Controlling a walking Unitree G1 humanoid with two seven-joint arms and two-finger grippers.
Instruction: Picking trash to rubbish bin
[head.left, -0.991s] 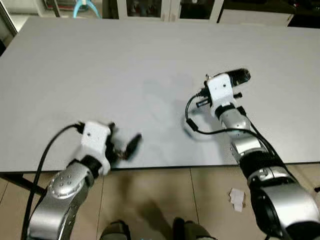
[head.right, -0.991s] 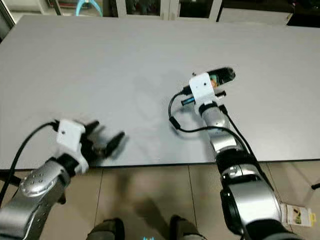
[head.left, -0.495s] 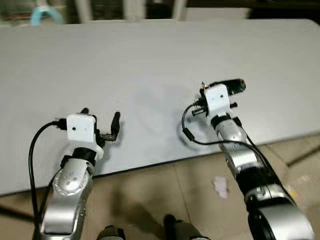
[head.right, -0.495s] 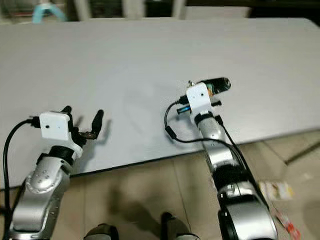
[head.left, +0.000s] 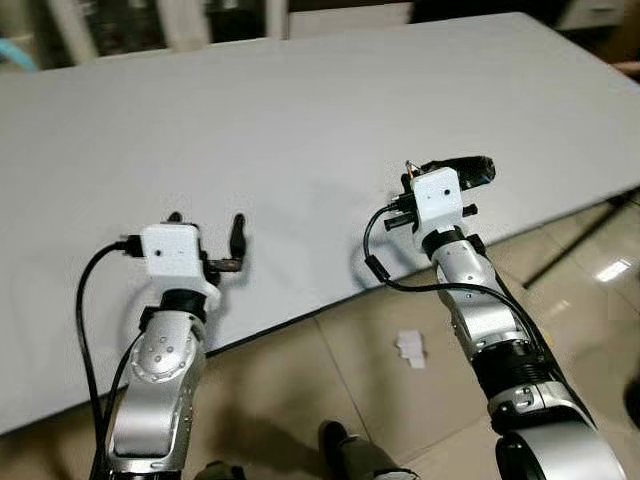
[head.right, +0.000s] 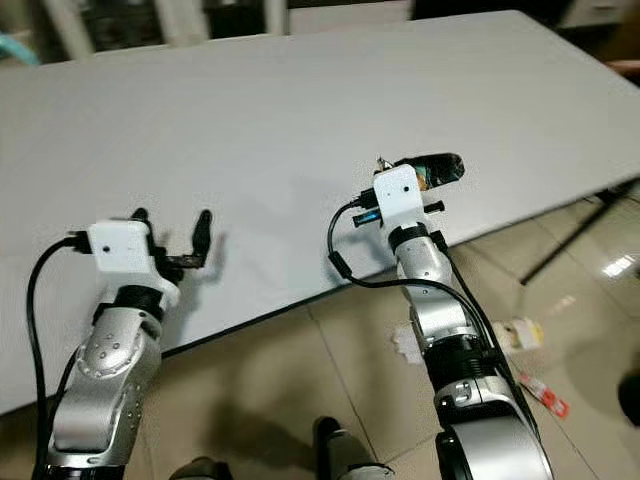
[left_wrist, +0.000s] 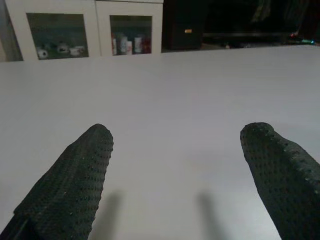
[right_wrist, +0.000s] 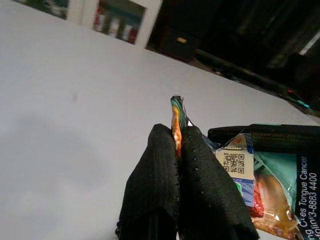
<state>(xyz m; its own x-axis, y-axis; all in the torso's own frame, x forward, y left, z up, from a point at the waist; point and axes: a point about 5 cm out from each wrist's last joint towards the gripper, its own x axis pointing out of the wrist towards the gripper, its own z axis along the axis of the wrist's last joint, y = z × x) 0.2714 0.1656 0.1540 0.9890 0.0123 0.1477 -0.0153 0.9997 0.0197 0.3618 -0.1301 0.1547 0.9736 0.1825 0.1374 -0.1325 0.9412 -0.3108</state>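
Step in hand: carrying a snack wrapper (right_wrist: 252, 185) off the grey surface (head.left: 300, 110), bin stage not yet reached.
Right claw (head.right: 440, 168): clamping tight on the wrapper's edge, hanging over the surface near its front edge.
Left claw (head.left: 205, 228): gaping, gripping nothing, hovering just inside the front edge.
Next move, likely: turning away to hunt for the rubbish bin, keeping the pinch firm on a thin, slippery foil.
Right wrist view: showing printed label and QR code, unreadable from the head.
Right eye view: adding floor litter, a small carton (head.right: 518, 334) and a red scrap (head.right: 545, 398).
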